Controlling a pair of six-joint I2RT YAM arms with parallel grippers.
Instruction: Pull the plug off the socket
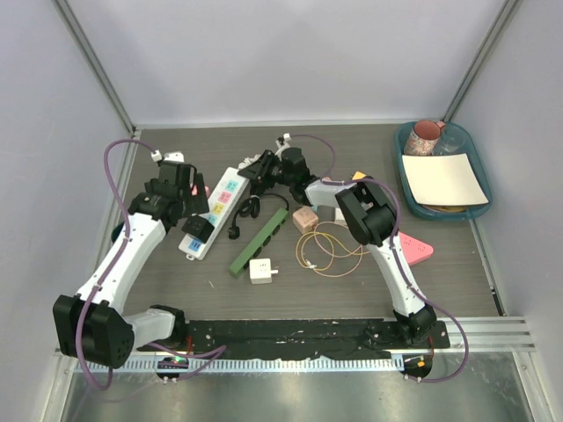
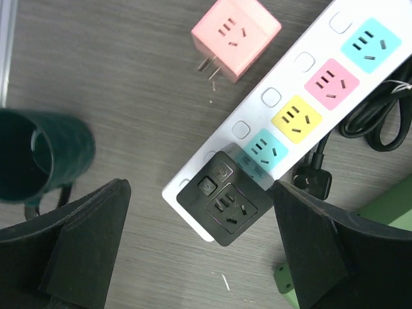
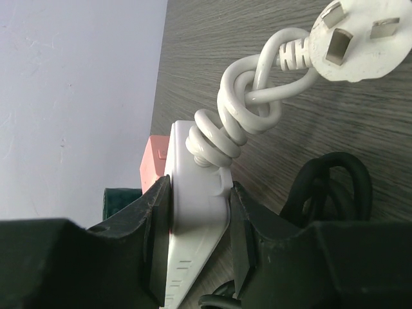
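Left gripper [image 2: 199,248] wide open, empty, poised over the black square plug [image 2: 224,206] seated at the near end of the white plastic power strip [image 2: 283,96]. Right gripper [image 3: 196,225] clamps the strip's far end. Next, likely: close on plug, pull upward.

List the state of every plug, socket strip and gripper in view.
black adapter, seated in the second socket from the near end of the power strip
left gripper, open, either side of the black adapter
right gripper, shut on the power strip
white plug, unplugged, its cord knotted
pink cube adapter, unplugged, prongs bare
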